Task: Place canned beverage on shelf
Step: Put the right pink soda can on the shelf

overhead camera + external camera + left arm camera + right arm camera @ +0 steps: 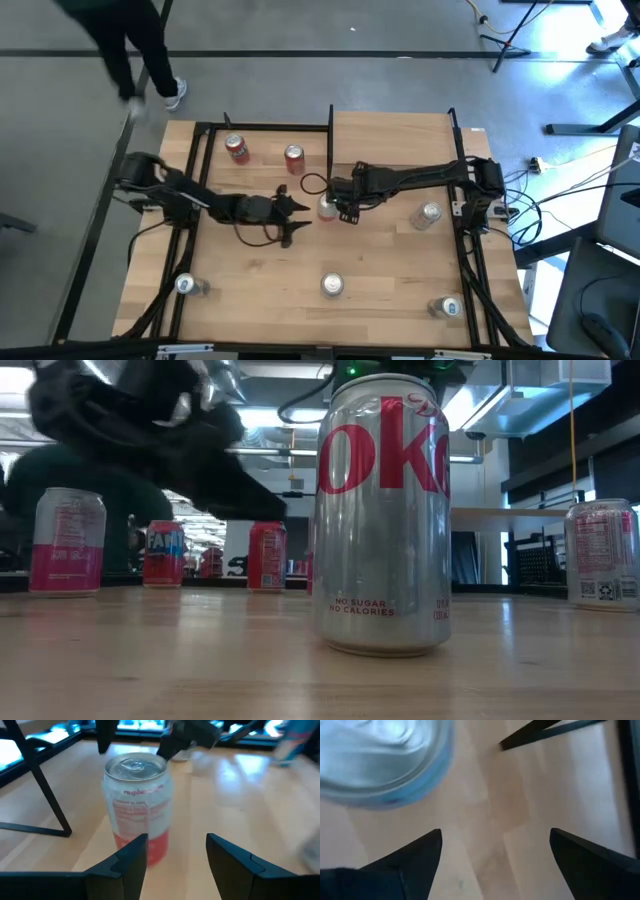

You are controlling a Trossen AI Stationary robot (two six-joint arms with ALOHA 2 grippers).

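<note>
Seen from above: a wooden counter (260, 265) with several cans spread across it. At mid-counter, a pink-and-silver canned beverage (327, 208), upright, just beside the tip of the right gripper (345, 212). Raised shelf (395, 140) of pale wood at the far right part of the counter, framed by thin black posts, with no can visible on it. Right gripper fingers (407, 860) spread wide, grasping nothing; in the right wrist view, the can's rim just ahead of them, not between them. Left gripper (290, 222) near the same can from the other side, fingers (127, 860) partly spread and empty, can standing just beyond the tips. Two red cans (237, 149) at the far left, others along the near edge. A person's legs on the floor beyond the counter.

Judged handling: thin aluminium wall, smooth and rather slippery, easily dented by hard squeezing; fairly heavy if full, though fullness not visible. Best hold probably across the middle of the round body, fingers on opposite sides, kept upright during the lift toward the shelf.
</note>
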